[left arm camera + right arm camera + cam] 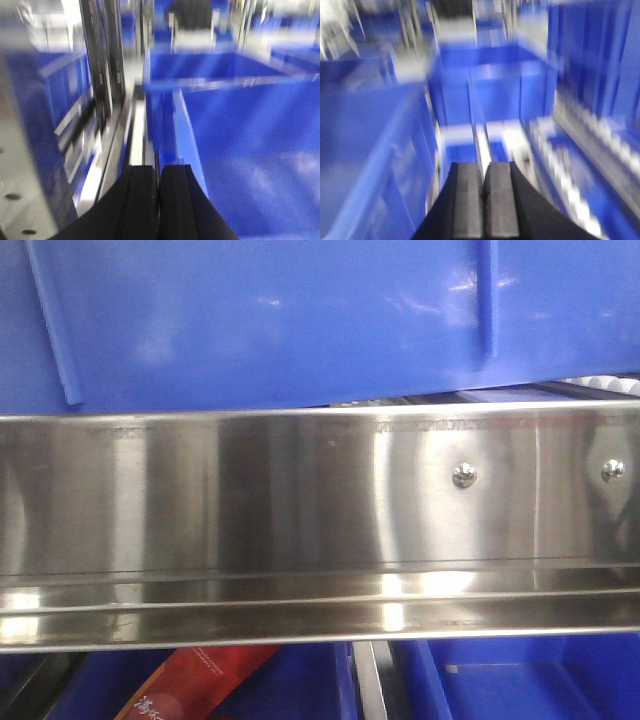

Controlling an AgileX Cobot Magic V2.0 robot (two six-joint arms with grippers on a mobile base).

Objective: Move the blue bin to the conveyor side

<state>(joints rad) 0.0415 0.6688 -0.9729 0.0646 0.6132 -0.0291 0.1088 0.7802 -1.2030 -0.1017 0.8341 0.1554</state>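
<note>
- The left gripper (159, 196) was closed, its fingers pressed together just beside the blue bin (250, 150).
- The right gripper (482, 197) was closed too, with blurred blue around it.
- From the front, the bin's wall stood above a steel rail (300, 500).
- The lettering on a red packet (190, 685) was unreadable.

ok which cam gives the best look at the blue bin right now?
Exterior front-facing: the blue bin is sharp there, though only a glossy ribbed wall above the steel rail shows. Left wrist shows a bin rim and side, motion-blurred; right wrist is smeared blue bins, can't tell which.
</note>
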